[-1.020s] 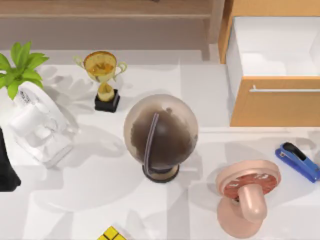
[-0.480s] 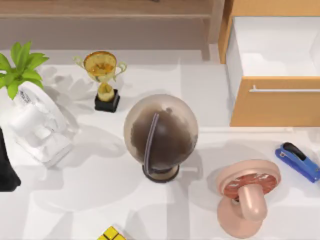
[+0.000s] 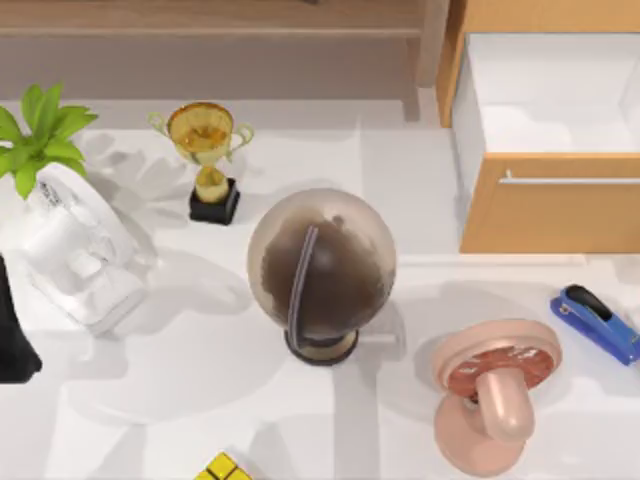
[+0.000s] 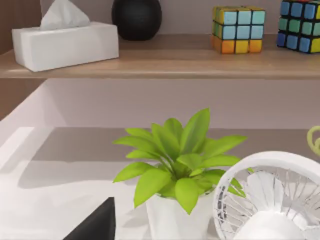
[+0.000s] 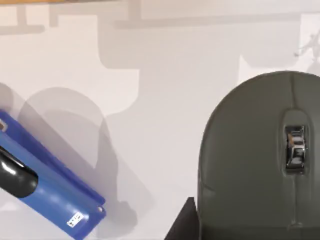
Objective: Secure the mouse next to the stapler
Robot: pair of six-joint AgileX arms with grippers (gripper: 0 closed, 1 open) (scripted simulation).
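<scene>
The mouse is a dark grey dome with a metal scroll wheel, very close in the right wrist view, held in my right gripper above the white table. The blue stapler with its black top arm lies beside it, a bare strip of table between them. In the top view the stapler sits at the table's far right edge. A dark part of my right gripper shows right against the mouse's side. My left arm is a black shape parked at the far left edge.
A brown globe stands mid-table, with a pink fan between it and the stapler. An open wooden drawer is at the back right. At the left are a white fan, a potted plant and a gold trophy.
</scene>
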